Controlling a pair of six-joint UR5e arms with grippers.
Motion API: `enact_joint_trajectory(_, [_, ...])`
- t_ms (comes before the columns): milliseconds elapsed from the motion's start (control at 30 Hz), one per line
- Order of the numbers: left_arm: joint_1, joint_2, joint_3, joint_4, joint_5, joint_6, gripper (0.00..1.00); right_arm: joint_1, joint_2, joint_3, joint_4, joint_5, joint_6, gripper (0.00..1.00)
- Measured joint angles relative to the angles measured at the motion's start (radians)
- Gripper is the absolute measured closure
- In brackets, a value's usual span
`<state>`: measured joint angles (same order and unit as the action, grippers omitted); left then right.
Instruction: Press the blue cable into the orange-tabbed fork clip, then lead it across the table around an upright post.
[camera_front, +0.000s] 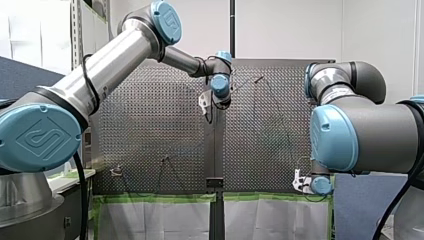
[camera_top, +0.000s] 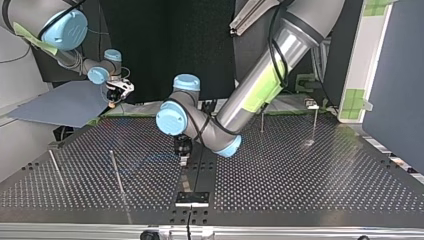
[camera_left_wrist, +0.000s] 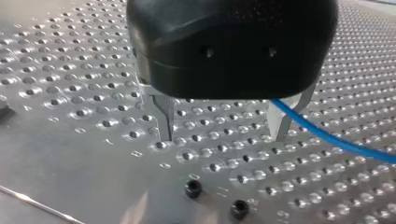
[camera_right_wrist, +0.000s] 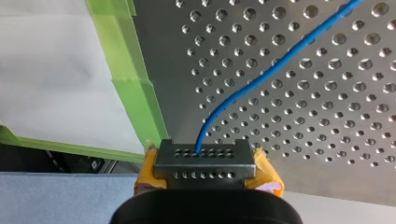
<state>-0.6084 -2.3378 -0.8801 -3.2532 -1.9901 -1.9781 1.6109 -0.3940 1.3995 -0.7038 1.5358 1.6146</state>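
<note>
Right gripper (camera_right_wrist: 204, 153) is clamped on the blue cable (camera_right_wrist: 261, 77), which runs ahead over the perforated table (camera_right_wrist: 327, 121). Left gripper (camera_left_wrist: 223, 134) stands wide open, gripping nothing, with the cable passing just beside it.

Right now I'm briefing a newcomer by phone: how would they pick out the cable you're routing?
Start at the perforated metal table; near its edge of green tape is my right gripper with yellow pads. The thin blue cable runs out from that gripper across the holes. It is the only blue, bendy line there, unlike the stiff grey upright posts.
</note>
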Motion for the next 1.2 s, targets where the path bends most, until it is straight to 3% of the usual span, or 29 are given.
enact_joint_trajectory(200, [0.002, 0.013, 0.0, -0.058, 0.035, -0.001, 0.0, 0.0, 0.001, 0.0, 0.001, 0.0, -0.001, 1.0])
enact_joint_trajectory(433, [0.0, 0.029, -0.005, -0.108, 0.028, 0.011, 0.0, 0.0, 0.002, 0.0, 0.0, 0.0, -0.003, 1.0])
enact_joint_trajectory(900, [-0.002, 0.068, -0.041, -0.106, 0.039, 0.033, 0.0, 0.002, 0.005, 0.0, 0.0, -0.002, -0.005, 1.0])
enact_joint_trajectory(1200, [-0.018, 0.096, -0.07, -0.123, 0.095, 0.067, 0.0, 0.003, 0.005, 0.0, -0.001, -0.002, -0.005, 1.0])
